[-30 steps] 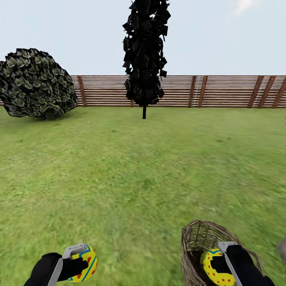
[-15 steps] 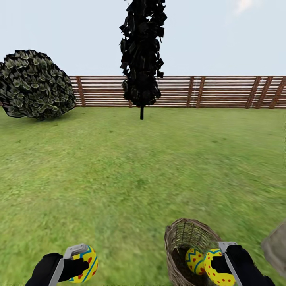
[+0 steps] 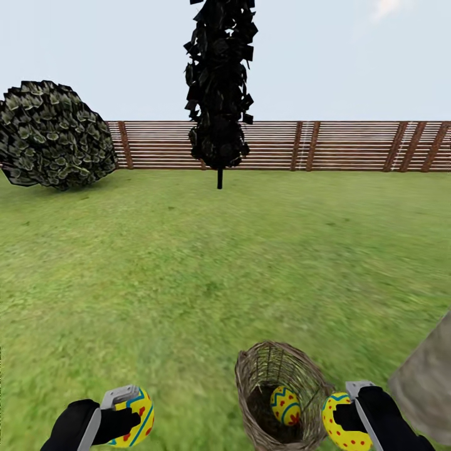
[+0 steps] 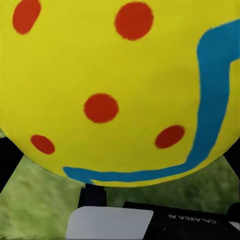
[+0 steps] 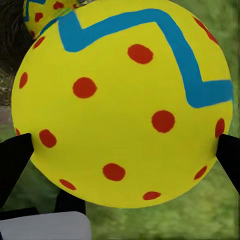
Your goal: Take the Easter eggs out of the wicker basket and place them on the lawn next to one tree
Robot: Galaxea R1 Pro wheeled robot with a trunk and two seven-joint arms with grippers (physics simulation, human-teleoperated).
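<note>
My left gripper (image 3: 128,414) is shut on a yellow Easter egg (image 3: 139,414) with red dots and a blue line, low at the left above the lawn (image 3: 207,269). That egg (image 4: 120,90) looms large in the left wrist view. My right gripper (image 3: 346,418) is shut on a second egg (image 3: 338,423), just right of the wicker basket (image 3: 250,382). The right wrist view has this egg (image 5: 125,105) close up. A third egg (image 3: 285,405) lies inside the basket, and its top edge (image 5: 42,12) peeks in behind. The tree is partly in view.
A grey tree trunk stands at the right edge beside the basket. Far ahead stand a narrow dark cypress (image 3: 219,94), a round bush (image 3: 53,134) at the left and a brown slatted fence (image 3: 326,145). Open grass stretches between.
The whole picture has shifted, so the camera has moved: basket and tree trunk now sit further left and higher in view. The egg inside the basket has come into sight. Both grippers still hold their eggs.
</note>
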